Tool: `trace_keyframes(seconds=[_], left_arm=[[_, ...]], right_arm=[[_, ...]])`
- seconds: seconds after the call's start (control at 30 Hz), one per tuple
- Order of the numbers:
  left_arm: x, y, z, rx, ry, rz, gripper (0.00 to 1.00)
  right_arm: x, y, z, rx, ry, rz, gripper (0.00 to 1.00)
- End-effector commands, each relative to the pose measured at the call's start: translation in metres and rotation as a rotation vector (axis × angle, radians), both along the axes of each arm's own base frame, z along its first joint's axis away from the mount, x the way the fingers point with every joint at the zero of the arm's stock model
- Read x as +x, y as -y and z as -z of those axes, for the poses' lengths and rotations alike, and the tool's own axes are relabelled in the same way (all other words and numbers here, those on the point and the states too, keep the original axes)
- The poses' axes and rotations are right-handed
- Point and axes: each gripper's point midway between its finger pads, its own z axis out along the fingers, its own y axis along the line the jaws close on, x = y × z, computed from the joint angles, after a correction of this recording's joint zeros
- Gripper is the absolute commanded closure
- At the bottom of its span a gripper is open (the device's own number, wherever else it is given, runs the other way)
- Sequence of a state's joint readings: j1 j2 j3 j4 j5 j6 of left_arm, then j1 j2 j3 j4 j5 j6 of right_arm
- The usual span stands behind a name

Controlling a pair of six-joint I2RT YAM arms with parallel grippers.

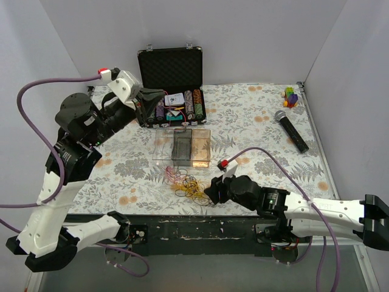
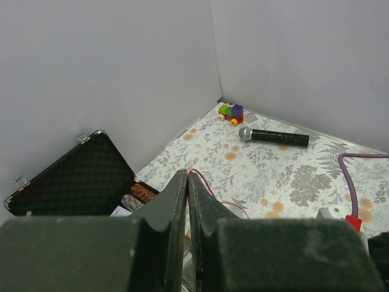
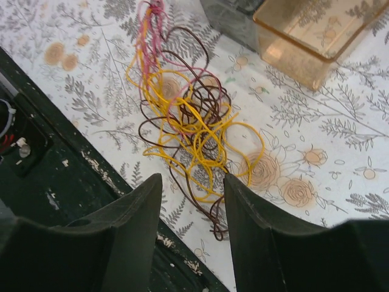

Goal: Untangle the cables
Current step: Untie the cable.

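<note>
Sprawling cables [image 3: 188,121] lie just beyond right gripper's [image 3: 193,182] jaws.

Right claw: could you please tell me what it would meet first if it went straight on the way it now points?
Probably the cables, whose nearest brown and yellow loops lie just ahead of the open right claw; depth is unclear.

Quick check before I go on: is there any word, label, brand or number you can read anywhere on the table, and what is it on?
No text is readable in any view.
White box in the open case: has print, too small to read.
Poker chips: only edge stripes, no figures legible.
Microphone: no brand visible.
Toy blocks: no lettering visible.
</note>
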State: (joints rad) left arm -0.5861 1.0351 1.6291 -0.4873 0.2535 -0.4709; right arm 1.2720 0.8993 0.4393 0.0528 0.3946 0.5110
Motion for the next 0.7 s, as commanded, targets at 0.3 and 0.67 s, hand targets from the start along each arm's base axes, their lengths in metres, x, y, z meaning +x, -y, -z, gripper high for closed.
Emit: trace_keyframes(seconds=[0.3, 0.67], left_arm=[[-0.041, -0.013, -0.042, -0.074, 0.047, 0.068, 0.99], [-0.056, -0.022, -0.046, -0.084, 0.063, 0.071, 1.0]], right_arm=[[0.036, -0.092, -0.064, 0.034, 0.151, -0.091, 0.5], [0.05, -0.133, -0.051, 0.016, 0.134, -0.166, 0.51]])
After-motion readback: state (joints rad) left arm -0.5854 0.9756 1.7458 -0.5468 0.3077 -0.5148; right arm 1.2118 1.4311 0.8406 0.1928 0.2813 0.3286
